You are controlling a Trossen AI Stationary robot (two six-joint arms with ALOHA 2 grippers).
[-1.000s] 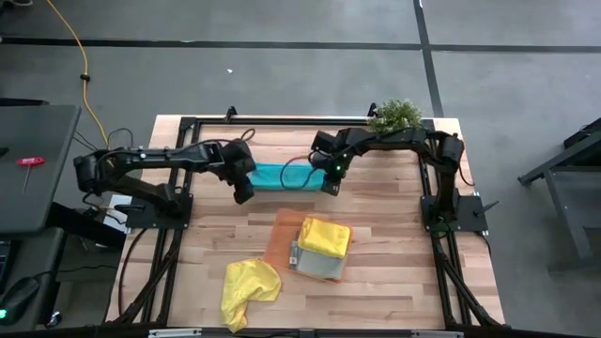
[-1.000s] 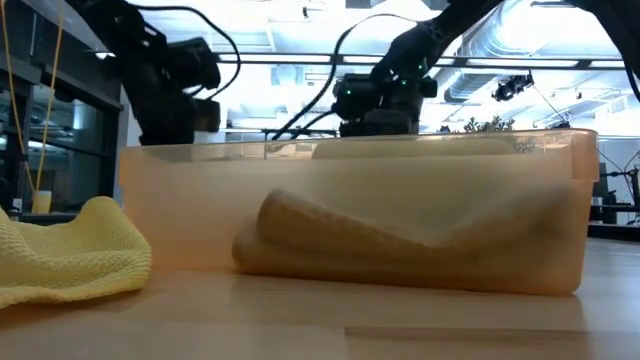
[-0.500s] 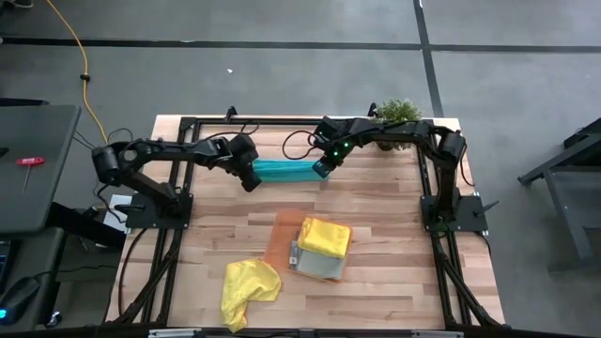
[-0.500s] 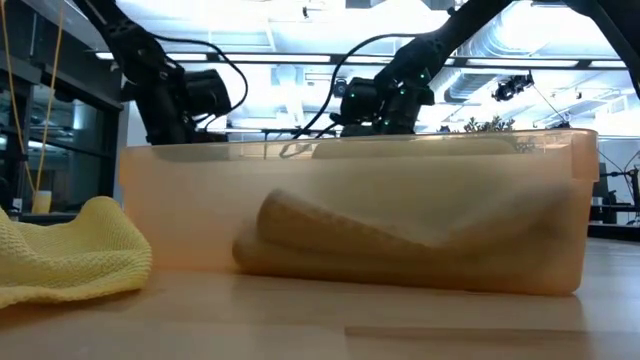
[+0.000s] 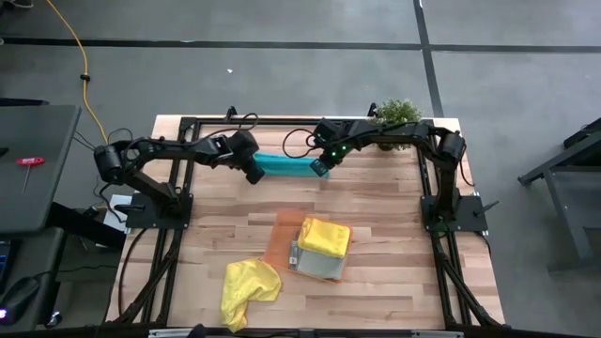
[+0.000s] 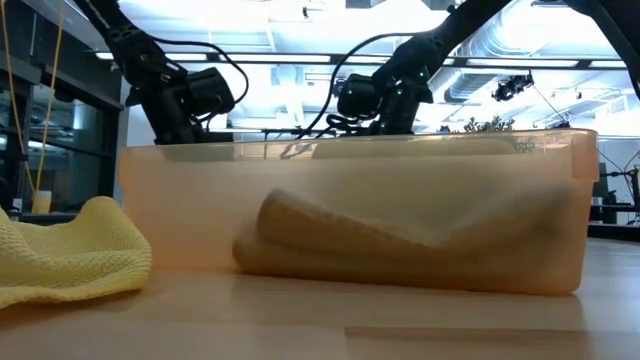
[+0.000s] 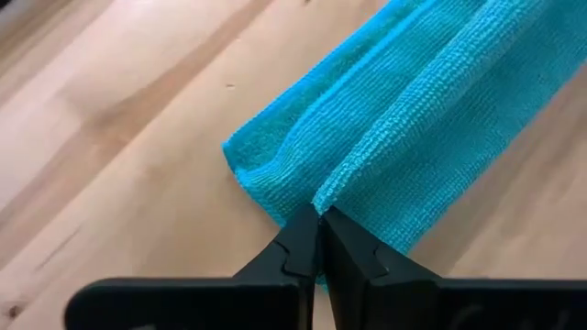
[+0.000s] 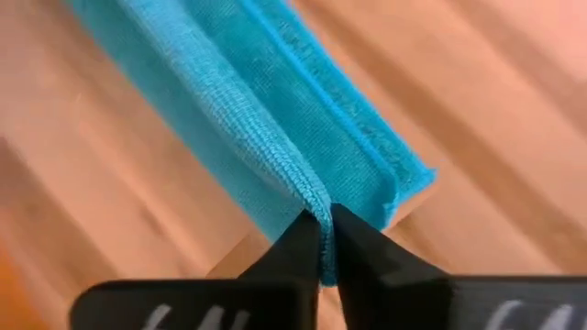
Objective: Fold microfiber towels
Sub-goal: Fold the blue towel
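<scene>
**Fingers pinching both ends of the teal towel**

Fingers (image 7: 303,240) of the left gripper (image 5: 254,175) are pressing tight on one end of the teal-blue towel (image 5: 285,166), nipping the top fold at its corner. At the other end the right gripper (image 5: 320,168) is doing the same, its fingers (image 8: 303,240) clamping the raised crease. Between them the towel is lying as a long narrow band in the upper middle of the high view, on the wooden counter (image 5: 207,244).

Lower in that view, right of centre, a folded yellow towel (image 5: 325,237) is sitting on a light grey towel (image 5: 317,267) on the orange tray (image 5: 285,232). A second yellow towel (image 5: 248,287) is lying rumpled on the counter toward the lower left of the tray. A potted plant (image 5: 394,114) is standing at the upper right of the counter.
</scene>
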